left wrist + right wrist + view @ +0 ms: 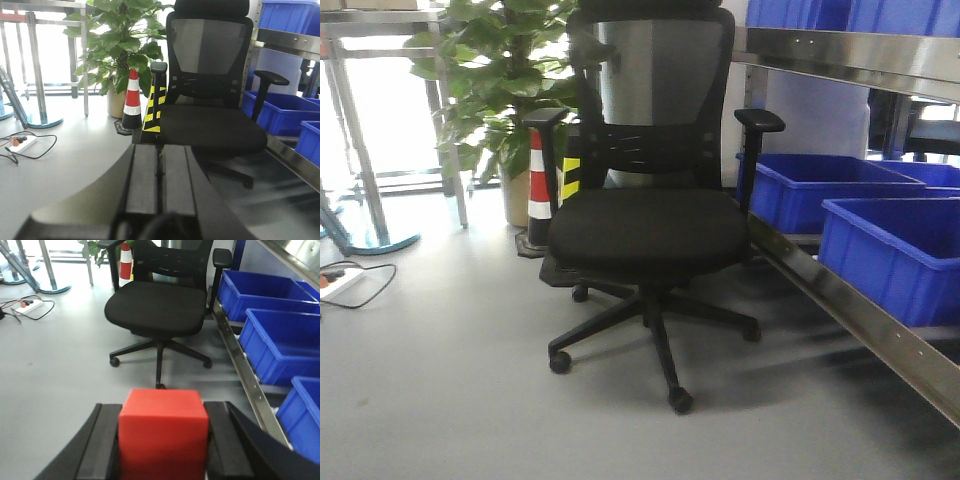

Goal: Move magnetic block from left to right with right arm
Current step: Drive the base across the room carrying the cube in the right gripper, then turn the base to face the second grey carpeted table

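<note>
The magnetic block (163, 432) sits between the black fingers (102, 440) of the right gripper (163, 412), which clamp its sides and hold it above the grey floor (65, 365). It is a plain, matte, bright-red cube with crisp edges. The left gripper (160, 170) is closed and empty.
</note>
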